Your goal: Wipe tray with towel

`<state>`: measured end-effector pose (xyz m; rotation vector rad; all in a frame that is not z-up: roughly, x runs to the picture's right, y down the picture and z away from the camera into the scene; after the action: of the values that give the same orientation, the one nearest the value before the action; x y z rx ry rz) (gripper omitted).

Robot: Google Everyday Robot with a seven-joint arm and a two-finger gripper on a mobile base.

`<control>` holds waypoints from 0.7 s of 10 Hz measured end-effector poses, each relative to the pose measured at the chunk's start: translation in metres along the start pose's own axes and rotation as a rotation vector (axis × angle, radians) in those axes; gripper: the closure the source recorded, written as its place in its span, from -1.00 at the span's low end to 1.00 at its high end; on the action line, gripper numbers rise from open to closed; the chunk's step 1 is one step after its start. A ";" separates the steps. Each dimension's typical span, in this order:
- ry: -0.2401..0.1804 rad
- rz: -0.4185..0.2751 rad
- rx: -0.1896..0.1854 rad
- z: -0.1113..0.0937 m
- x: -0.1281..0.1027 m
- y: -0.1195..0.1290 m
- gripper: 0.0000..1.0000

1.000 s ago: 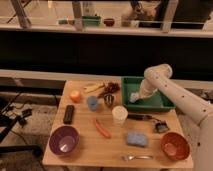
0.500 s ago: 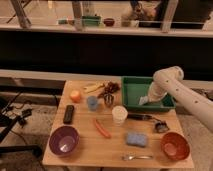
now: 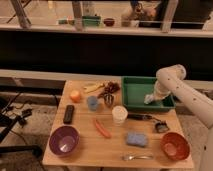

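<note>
Claw (image 3: pixel 152 96) is lowered inside the green tray (image 3: pixel 132 93) at the far right of the tabletop (image 3: pixel 85 136). It is closed on the pale towel (image 3: pixel 148 100), which rests near the middle of the tray floor.

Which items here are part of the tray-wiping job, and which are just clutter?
On the job: green tray, towel near the tray's middle, gripper shut on the towel there.

Lying about: purple bowl, orange bowl, blue sponge, white cup, blue cup, black remote, orange fruit, banana, silver utensil.
</note>
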<state>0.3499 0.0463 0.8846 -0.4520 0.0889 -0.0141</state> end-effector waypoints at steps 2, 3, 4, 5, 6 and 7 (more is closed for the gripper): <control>0.038 0.031 -0.013 0.007 0.023 -0.002 0.94; 0.047 0.037 -0.016 0.010 0.026 -0.005 0.94; 0.050 0.039 -0.013 0.014 0.023 -0.011 0.94; 0.054 0.040 -0.015 0.018 0.020 -0.016 0.94; 0.057 0.031 -0.016 0.027 0.013 -0.029 0.94; 0.054 0.019 -0.015 0.034 0.002 -0.039 0.94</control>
<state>0.3555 0.0260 0.9314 -0.4663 0.1469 -0.0071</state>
